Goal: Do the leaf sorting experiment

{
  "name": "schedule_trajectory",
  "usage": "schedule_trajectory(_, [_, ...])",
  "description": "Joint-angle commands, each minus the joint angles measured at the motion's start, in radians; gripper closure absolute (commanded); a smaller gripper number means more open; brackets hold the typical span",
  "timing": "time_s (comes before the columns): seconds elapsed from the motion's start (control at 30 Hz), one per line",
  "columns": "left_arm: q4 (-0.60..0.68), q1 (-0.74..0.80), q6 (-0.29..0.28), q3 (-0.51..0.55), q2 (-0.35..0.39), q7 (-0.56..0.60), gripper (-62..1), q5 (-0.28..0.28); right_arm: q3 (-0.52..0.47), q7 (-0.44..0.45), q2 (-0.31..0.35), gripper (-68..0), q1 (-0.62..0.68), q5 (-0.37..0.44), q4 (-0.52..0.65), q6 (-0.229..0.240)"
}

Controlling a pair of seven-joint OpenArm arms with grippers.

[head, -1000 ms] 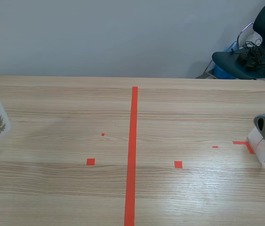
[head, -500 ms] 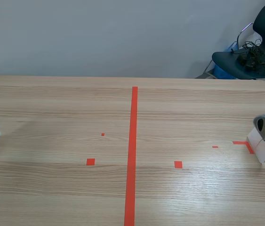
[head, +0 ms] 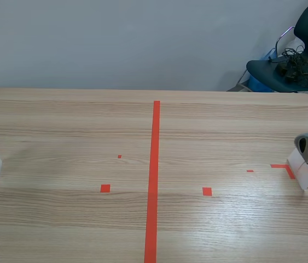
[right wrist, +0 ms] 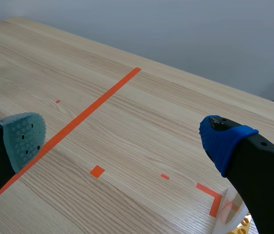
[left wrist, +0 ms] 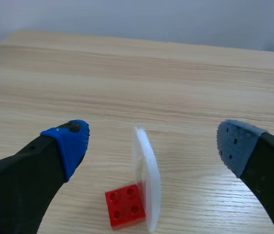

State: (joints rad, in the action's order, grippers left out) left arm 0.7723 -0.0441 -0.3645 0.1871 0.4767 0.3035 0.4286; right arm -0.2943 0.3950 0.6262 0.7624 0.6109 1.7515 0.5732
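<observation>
Card (left wrist: 146, 180) w/ red brick (left wrist: 125, 209) as foot: stands upright, edge-on, far L of centre tape line (head: 154, 181), near the worktop edge. It sits between the fingers of the L end effector (left wrist: 154, 141) and touches neither pad.

Worktop (head: 60, 219): light wood, tape line runs down its middle, small tape squares on both sides of the line.

Chair (head: 301, 49): dark, off the worktop, well R of the line and beyond the far edge; black cables (head: 293, 63) piled on the seat.

L end effector: released, fingers wide apart, grasping nothing.

R end effector (right wrist: 123, 138): released, fingers spread, nothing between them. It is far R of the line, high over the worktop.

2nd card (head: 301, 172): white, far R of the line, just beside the R end effector's finger, next to a tape corner mark. Contact w/ the finger: cannot tell.

Yellow brick (right wrist: 248, 224): at the foot of the 2nd card, only partly seen.
</observation>
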Motion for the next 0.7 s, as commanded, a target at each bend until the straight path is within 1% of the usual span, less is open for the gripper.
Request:
schedule_trajectory(0.0, [0.082, 0.006, -0.059, 0.007, 0.066, 0.013, -58.7, 0.050, -0.013, 0.014, 0.011, -67.9, -0.012, 0.021, 0.010, 0.000])
schedule_trajectory(0.07, [0.158, 0.037, -0.137, 0.011, 0.106, 0.006, -61.8, 0.092, -0.023, 0.014, 0.011, -67.9, -0.012, 0.039, 0.010, 0.000])
schedule_trajectory(0.13, [0.253, 0.074, -0.206, 0.026, 0.137, -0.034, -62.3, 0.096, -0.042, 0.014, 0.011, -67.9, -0.012, 0.057, 0.010, 0.000])
schedule_trajectory(0.2, [0.357, 0.116, -0.278, 0.042, 0.156, -0.075, -62.3, 0.100, -0.066, 0.014, 0.011, -67.9, -0.011, 0.056, 0.010, 0.000])
schedule_trajectory(0.27, [0.468, 0.164, -0.332, 0.051, 0.161, -0.118, -62.3, 0.108, -0.089, 0.013, 0.011, -67.9, -0.011, 0.057, 0.010, 0.000])
schedule_trajectory(0.43, [0.752, 0.298, -0.332, 0.049, 0.129, -0.213, -62.3, 0.110, -0.114, 0.003, 0.011, -67.9, -0.011, 0.056, 0.010, 0.000])
schedule_trajectory(0.53, [0.907, 0.383, -0.332, 0.049, 0.095, -0.238, -62.3, 0.105, -0.113, -0.009, 0.011, -67.9, -0.011, 0.056, 0.010, 0.000])
schedule_trajectory(0.67, [1.049, 0.470, -0.332, 0.049, 0.044, -0.253, -62.3, 0.086, -0.113, -0.008, 0.011, -67.9, -0.011, 0.057, 0.010, 0.000])
